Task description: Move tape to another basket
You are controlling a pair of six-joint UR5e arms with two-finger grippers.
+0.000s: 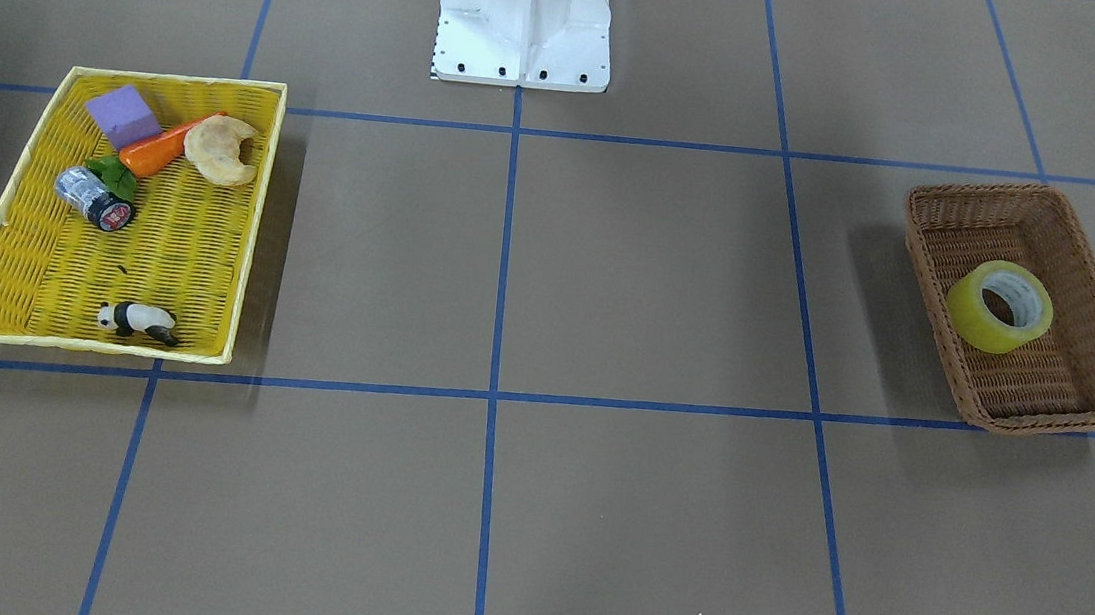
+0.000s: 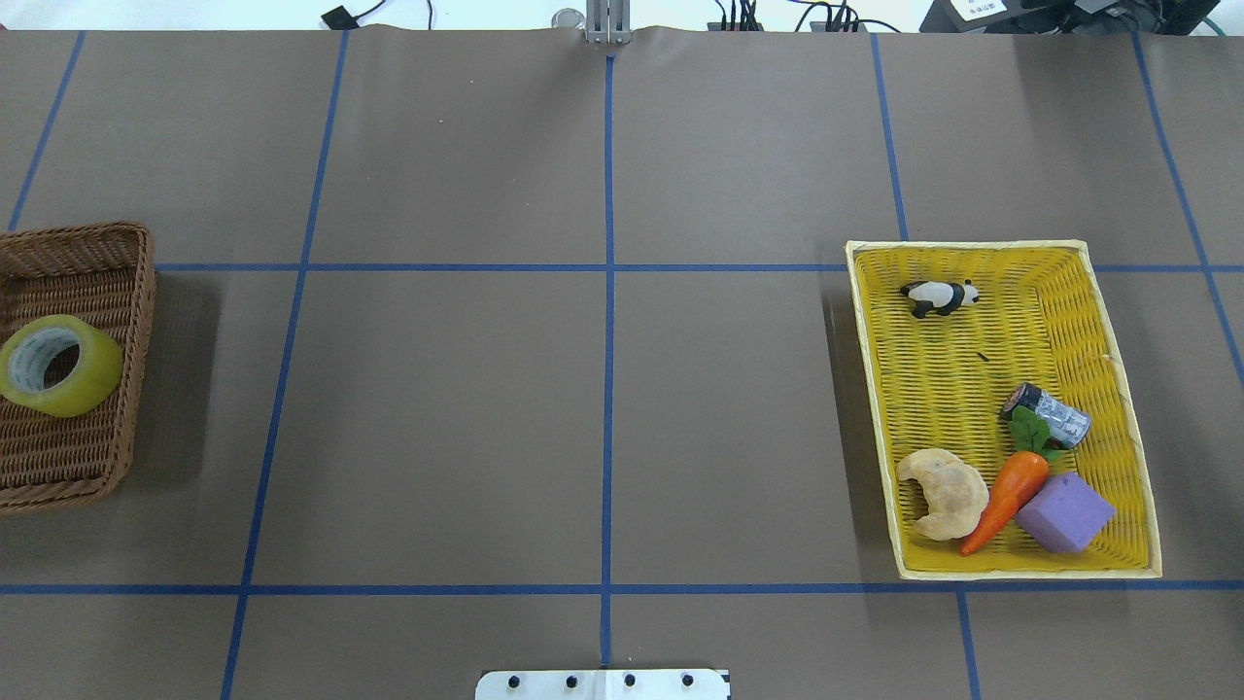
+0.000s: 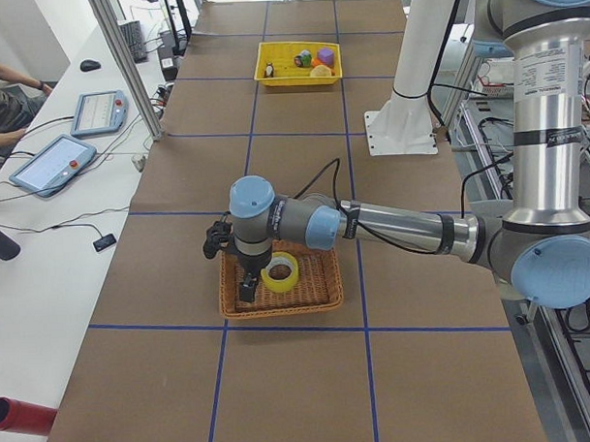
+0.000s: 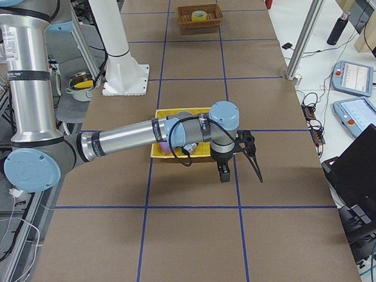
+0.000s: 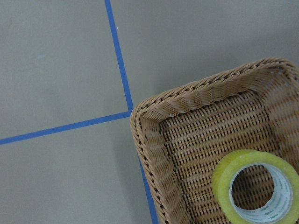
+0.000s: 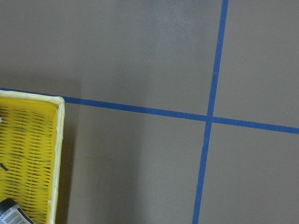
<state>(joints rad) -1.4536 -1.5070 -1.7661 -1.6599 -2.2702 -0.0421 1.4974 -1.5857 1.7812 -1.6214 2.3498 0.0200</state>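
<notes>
The yellow tape roll [image 1: 1000,306] lies inside the brown wicker basket [image 1: 940,200], flat on its floor. It also shows in the overhead view [image 2: 60,365] and the left wrist view [image 5: 254,186], with the basket's corner [image 5: 154,154] beside it. In the exterior left view my left gripper [image 3: 244,286] hangs over the basket's [image 3: 279,307] far-side rim, beside the tape [image 3: 279,272]; I cannot tell whether it is open or shut. In the exterior right view my right gripper [image 4: 240,169] hovers over bare table just past the yellow tray [image 4: 156,153]; I cannot tell its state either.
The shallow yellow tray [image 2: 865,389] holds a toy panda [image 2: 938,297], a silver cylinder [image 2: 1050,413], a carrot [image 2: 1011,491], a croissant [image 2: 943,491] and a purple block [image 2: 1064,510]. Its edge shows in the right wrist view [image 6: 58,154]. The white robot base [image 1: 524,34] stands at the middle of the table's back edge.
</notes>
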